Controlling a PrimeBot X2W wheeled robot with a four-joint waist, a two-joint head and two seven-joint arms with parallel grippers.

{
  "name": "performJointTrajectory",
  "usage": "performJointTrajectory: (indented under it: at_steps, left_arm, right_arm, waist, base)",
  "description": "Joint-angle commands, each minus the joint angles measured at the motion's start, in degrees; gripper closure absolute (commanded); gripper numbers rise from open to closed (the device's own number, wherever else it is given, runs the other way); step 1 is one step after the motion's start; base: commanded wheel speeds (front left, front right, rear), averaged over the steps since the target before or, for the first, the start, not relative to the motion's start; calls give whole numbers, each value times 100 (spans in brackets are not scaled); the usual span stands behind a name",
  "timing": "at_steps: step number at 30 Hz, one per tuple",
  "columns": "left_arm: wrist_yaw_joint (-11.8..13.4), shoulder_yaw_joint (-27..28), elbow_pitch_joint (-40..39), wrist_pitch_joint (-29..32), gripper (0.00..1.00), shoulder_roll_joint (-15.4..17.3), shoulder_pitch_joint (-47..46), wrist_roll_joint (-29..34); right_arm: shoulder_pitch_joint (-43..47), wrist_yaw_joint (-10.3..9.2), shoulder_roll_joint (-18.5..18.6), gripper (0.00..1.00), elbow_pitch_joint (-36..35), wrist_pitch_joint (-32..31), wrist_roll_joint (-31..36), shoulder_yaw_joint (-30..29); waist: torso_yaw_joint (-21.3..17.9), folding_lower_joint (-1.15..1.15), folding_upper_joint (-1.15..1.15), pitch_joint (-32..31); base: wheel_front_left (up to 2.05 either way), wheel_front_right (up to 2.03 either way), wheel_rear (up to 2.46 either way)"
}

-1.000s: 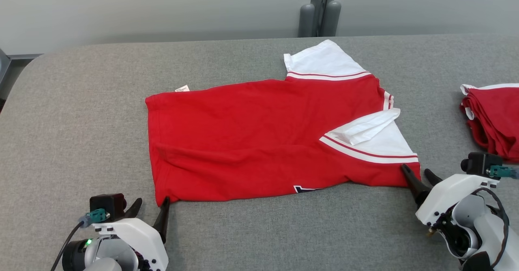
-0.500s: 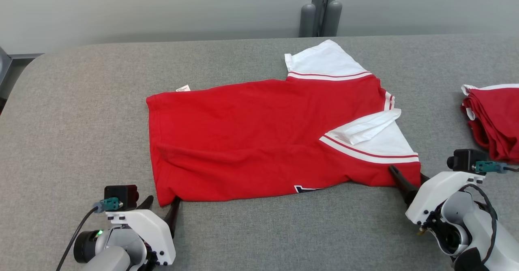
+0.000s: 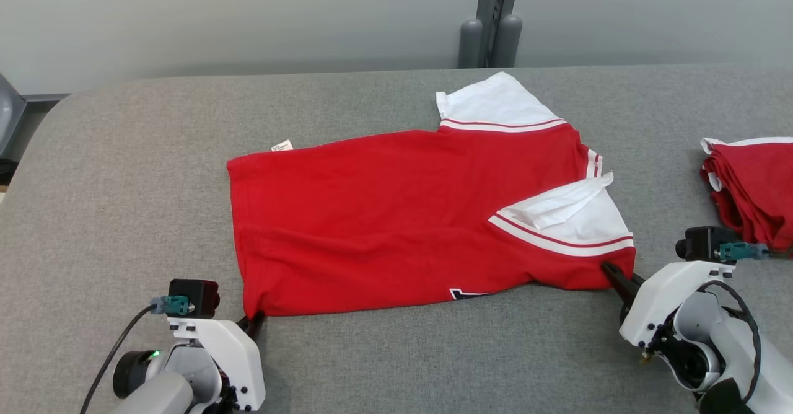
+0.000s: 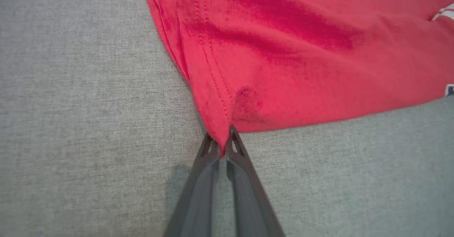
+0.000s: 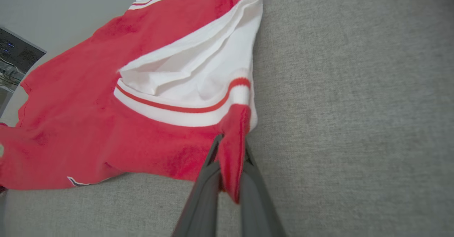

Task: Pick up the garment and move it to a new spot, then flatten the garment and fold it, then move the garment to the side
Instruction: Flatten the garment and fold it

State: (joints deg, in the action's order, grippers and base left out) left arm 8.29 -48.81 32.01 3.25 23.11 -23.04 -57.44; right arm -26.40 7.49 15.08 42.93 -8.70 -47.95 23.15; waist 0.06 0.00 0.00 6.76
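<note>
Garment (image 3: 384,215) lies flat; left gripper (image 4: 220,145) pinches its eight o'clock corner, right gripper (image 5: 230,159) its four o'clock corner; folding and the move aside seem left.

We see a red clothes pile (image 3: 751,192) cut off at the right edge, a tag (image 3: 282,145) on the shirt (image 3: 396,228) too small to read, a dark print (image 3: 466,293) half hidden under the hem

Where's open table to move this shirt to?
Bare table left of the shirt, out to its rounded corner; also the near strip between left claw and right claw. Crowded on the right, toward the red pile.
</note>
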Motion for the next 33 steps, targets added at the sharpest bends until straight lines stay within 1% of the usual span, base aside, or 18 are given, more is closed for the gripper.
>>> performJointTrajectory:
  at_steps: [1, 6, 7, 11, 14, 18, 23, 26, 30, 31, 32, 33]
  left_arm:
    - [-19, -22, -84, 148, 100, 123, -27, -54]
    - [54, -85, -708, 762, 100, 538, 144, -184]
    - [54, -85, -708, 762, 100, 538, 144, -184]
    - [144, -152, -1422, 1193, 100, 898, 375, -324]
    - [303, -201, -2003, 1442, 100, 1188, 586, -378]
    - [556, -198, -2740, 1600, 100, 1535, 881, -437]
    - [899, -214, -3379, 1780, 100, 1921, 1245, -509]
    - [1070, -216, -3598, 1843, 100, 2064, 1430, -551]
    - [1216, -205, -3795, 1872, 100, 2153, 1570, -605]
    - [1245, -208, -3823, 1887, 100, 2171, 1582, -602]
    - [1262, -209, -3847, 1893, 100, 2179, 1590, -607]
    - [1279, -214, -3871, 1895, 66, 2187, 1595, -592]
  right_arm:
    - [48, 1, 125, 100, -88, -123, -77, 47]
    - [227, 1, 508, 100, -602, -705, -298, 248]
    - [227, 1, 508, 100, -602, -705, -298, 248]
    - [488, 1, 890, 100, -1162, -1070, -486, 250]
    - [723, 1, 1141, 100, -1574, -1284, -573, 195]
    - [1148, 1, 1352, 100, -2076, -1547, -625, 12]
    - [1792, 1, 1423, 100, -2613, -1803, -563, -411]
    - [2169, 1, 1340, 100, -2901, -2008, -450, -687]
    - [2562, 1, 1162, 100, -3243, -2325, -234, -1069]
    - [2622, 1, 1099, 84, -3316, -2416, -167, -1143]
    - [2675, 1, 1039, 64, -3402, -2508, -91, -1236]
    - [2709, 1, 977, 17, -3470, -2595, -13, -1325]
  waist:
    - [6, 0, 0, -39]
    - [4, 0, 0, -172]
    - [4, 0, 0, -172]
    - [-33, 0, 0, -268]
    - [-68, 0, 0, -314]
    - [-113, 0, 0, -364]
    - [-175, 0, 0, -415]
    - [-219, 0, 0, -449]
    - [-269, 0, 0, -465]
    - [-282, 0, 0, -464]
    - [-295, 0, 0, -461]
    - [-306, 0, 0, -456]
  base:
    - [0, 0, 0]
    - [0, 0, 0]
    - [0, 0, 0]
    - [0, 0, 0]
    - [0, 0, 0]
    - [0, 0, 0]
    - [0, 0, 0]
    - [0, 0, 0]
    - [0, 0, 0]
    - [0, 0, 0]
    - [0, 0, 0]
    - [0, 0, 0]
